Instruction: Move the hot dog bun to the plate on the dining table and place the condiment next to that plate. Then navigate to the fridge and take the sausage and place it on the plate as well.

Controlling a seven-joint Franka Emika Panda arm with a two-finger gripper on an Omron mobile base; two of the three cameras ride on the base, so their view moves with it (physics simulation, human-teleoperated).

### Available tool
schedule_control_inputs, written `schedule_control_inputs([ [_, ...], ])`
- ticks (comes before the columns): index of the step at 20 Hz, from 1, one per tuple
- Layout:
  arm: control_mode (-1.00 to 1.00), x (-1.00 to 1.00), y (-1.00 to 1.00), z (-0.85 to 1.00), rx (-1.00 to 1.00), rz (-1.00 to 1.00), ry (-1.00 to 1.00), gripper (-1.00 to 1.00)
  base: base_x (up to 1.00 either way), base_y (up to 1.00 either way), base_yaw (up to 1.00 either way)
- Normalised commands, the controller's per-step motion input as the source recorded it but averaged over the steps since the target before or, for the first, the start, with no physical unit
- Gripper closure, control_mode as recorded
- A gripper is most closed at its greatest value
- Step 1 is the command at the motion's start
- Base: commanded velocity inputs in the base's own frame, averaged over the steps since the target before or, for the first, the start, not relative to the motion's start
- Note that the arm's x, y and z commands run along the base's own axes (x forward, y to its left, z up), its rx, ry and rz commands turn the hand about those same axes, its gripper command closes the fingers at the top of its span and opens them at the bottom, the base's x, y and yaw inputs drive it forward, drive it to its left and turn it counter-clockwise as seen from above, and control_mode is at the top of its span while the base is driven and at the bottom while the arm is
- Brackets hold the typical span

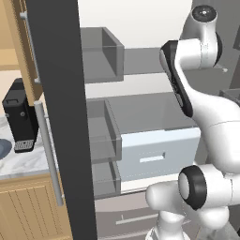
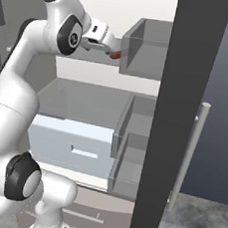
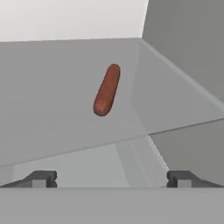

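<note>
Jaws (image 3: 111, 178) standing spread wide, gripping nothing, fingertips (image 3: 41, 178) well apart. Sausage (image 3: 106, 90) lying ahead of them on a grey fridge shelf (image 3: 52, 113), untouched, near the shelf's right wall. In the right base view the gripper is reaching into the open fridge (image 2: 180, 118), above the pale drawer (image 2: 70, 143).

We see a marble counter (image 1: 21, 161) on light wood cabinets (image 1: 23, 211) (left side), with a black coffee machine (image 1: 19, 115) on it.
</note>
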Motion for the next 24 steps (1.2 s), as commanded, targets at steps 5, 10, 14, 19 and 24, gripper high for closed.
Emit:
schedule_control_inputs([
  [5, -1.00, 0.67, -0.33, 0.00, 0.04, -0.08, 0.00, -1.00, 0.00, 0.00, 0.00],
  [10, -1.00, 0.73, -0.18, -0.05, 0.06, -0.07, 0.00, -1.00, 0.00, 0.00, 0.00],
  [14, -1.00, 0.61, -0.02, -0.24, 0.05, -0.06, 0.00, -1.00, 0.00, 0.00, 0.00],
  [19, -1.00, 0.59, 0.00, -0.30, 0.04, -0.06, 0.00, -1.00, 0.00, 0.00, 0.00],
  [24, -1.00, 0.64, -0.04, -0.22, 0.03, -0.07, 0.00, -1.00, 0.00, 0.00, 0.00],
])
